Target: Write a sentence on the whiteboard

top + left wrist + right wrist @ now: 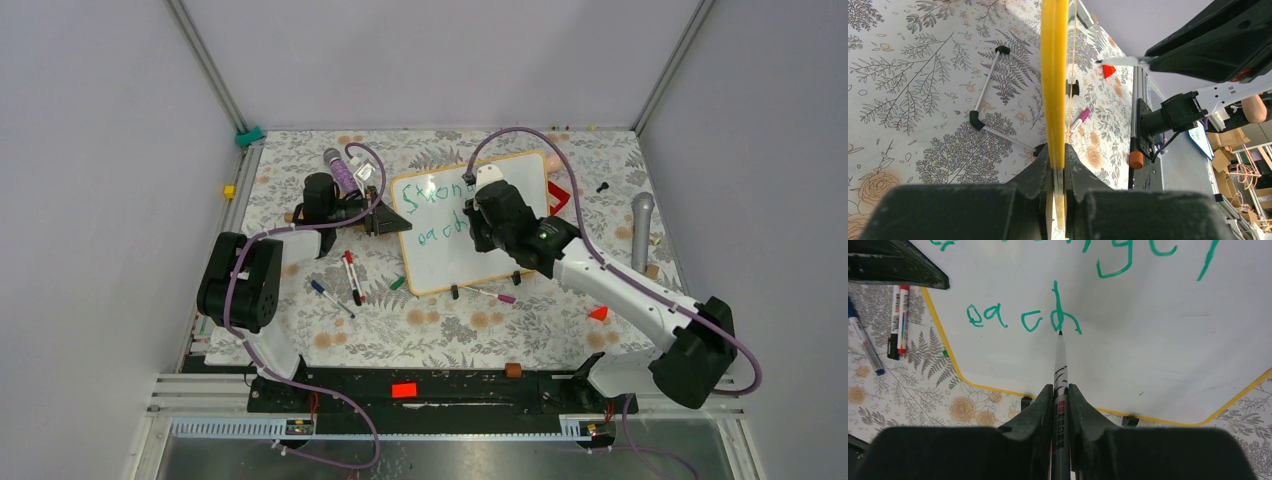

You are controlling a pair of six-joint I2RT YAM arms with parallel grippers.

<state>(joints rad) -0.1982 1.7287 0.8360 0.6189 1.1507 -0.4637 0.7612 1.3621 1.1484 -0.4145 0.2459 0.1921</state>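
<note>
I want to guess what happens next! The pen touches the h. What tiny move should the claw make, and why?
Probably lift the marker tip slightly and slide right, leaving a gap. The right claw holds it on the h of "each", which looks complete, and bare whiteboard lies beyond for another word.

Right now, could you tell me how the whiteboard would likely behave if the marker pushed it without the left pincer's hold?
Probably stiff: the edge of the whiteboard runs straight from the left pincer clamping it. Thin and broad, so likely light; on only two small feet, it would probably slide or pivot under the marker. Its glossy face looks slippery.
</note>
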